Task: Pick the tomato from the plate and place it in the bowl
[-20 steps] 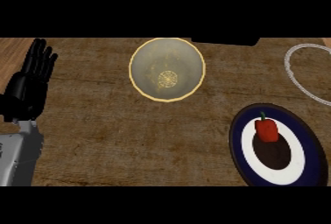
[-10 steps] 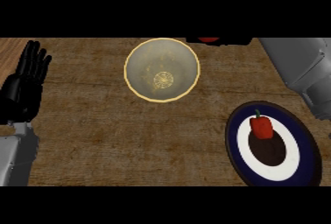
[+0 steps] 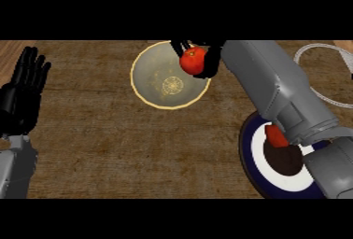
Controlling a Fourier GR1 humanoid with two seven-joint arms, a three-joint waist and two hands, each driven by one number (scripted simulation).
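Head view: the right forearm (image 3: 276, 88) comes in from the lower right corner and runs up and left across the surface (image 3: 103, 140) to the top of the scene. The right hand (image 3: 212, 58) sits over the bowl's upper right rim, its black fingers curled round the tomato (image 3: 193, 59). Fingertips show at the upper left of the fruit and the rest of the hand is at its right side. The tomato is round and red, with a paler orange patch on its upper right. It is held over the inner edge of the bowl (image 3: 155, 93), well apart from the plate. I cannot tell whether it touches the bowl wall or hangs clear of it.

The bowl is pale and shallow, with a yellow rim and a round gold pattern at its centre. It stands in the upper middle of the brown wood-grain surface.

The plate (image 3: 257, 156) lies at the lower right, with a dark blue rim, a white band and a dark centre. The forearm covers its right part. A small red piece (image 3: 276, 136) shows on the plate's upper part, just beside the forearm and partly hidden by it, and I cannot tell what it is.

The left hand (image 3: 21, 100) rests at the left edge, with its fingers straight, slightly apart, pointing up and holding nothing.

A thin pale loop (image 3: 297, 57) lies on the surface at the upper right, behind the right forearm
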